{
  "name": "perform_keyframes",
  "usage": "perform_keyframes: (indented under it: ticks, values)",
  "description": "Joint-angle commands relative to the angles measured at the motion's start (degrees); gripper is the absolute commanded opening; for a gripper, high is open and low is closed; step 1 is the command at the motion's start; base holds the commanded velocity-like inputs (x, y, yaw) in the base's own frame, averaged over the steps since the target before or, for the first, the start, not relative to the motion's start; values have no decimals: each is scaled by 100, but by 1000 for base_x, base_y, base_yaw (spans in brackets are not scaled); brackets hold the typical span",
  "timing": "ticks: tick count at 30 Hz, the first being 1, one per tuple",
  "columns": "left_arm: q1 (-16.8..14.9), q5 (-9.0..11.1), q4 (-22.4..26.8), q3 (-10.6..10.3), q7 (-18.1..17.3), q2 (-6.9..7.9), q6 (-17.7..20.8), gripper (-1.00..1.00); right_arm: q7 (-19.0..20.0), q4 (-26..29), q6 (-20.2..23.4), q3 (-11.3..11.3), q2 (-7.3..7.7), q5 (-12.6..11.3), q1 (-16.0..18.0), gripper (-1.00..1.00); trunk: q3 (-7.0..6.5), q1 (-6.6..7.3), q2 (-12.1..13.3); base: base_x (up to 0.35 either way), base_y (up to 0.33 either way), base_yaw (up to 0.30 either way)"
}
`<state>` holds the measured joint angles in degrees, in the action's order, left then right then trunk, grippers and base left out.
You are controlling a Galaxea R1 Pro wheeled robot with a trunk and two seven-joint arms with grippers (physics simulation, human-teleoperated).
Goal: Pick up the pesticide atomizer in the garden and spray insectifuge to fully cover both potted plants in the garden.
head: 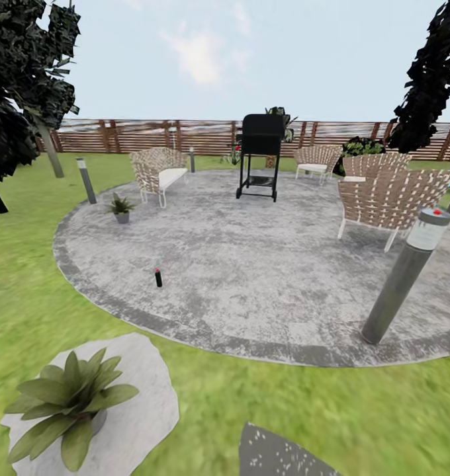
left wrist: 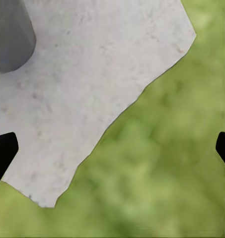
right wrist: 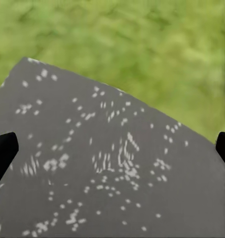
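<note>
**Atomizer stands ahead on the patio, both grippers empty**

Head view: the pesticide atomizer (head: 158,277) stands upright near the round stone patio's (head: 251,264) near-left edge, alone and well apart from everything else, so it looks easy to approach from the lawn (head: 298,410). One potted plant (head: 66,403) sits close by on a pale stepping stone (head: 142,396) at lower left. The other potted plant (head: 121,208) stands farther off on the patio, near a woven bench (head: 159,173). A black grill (head: 260,152) stands mid-patio, woven chairs (head: 390,198) to the right, a grey bollard lamp (head: 405,274) leaning at the patio's rim, and a slatted fence (head: 152,135) behind. The robot seems to be on its way, facing the bottle.

Left wrist view: the left gripper (left wrist: 112,151) has its fingers (left wrist: 2,151) spread wide with nothing between them. It hangs above the pale stone's edge and grass, a grey pot wall (left wrist: 10,34) at one corner.

Right wrist view: the right gripper (right wrist: 112,148) is likewise wide apart and empty, hanging over a dark speckled stepping stone (right wrist: 107,173) and grass beyond. Both seem carried ready for a pick-up not yet begun.
</note>
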<state>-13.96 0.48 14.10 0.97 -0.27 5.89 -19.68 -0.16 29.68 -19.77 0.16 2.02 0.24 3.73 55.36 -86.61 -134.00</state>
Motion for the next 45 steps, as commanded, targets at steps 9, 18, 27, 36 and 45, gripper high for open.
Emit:
perform_keyframes:
  ticks: [9, 18, 27, 36, 45]
  values:
    - [-1, 5, -4, 8, 0, 0, -19, 100, -2, -1, -18, 2, 0, 1, 2, 100, 5, -1, -2, 235, -198, 0]
    - [-3, 5, -4, 8, 0, 0, -25, 100, -2, -3, -19, 2, 0, -3, 0, 100, 5, -1, -2, 233, -202, 0]
    - [-4, 5, -4, 12, 0, 3, -21, 100, -2, 3, -25, 2, 0, -6, 2, 100, 5, -1, -2, 230, -206, 0]
    - [-4, 21, -6, 17, 0, 2, -21, 100, -10, 2, -27, -6, 0, -6, 3, 100, 5, -1, -2, 240, -207, 158]
    - [-2, 22, -6, 17, 0, 3, -19, 100, -10, 3, -27, -7, 0, -6, 2, 100, 5, -1, -2, 278, -207, 270]
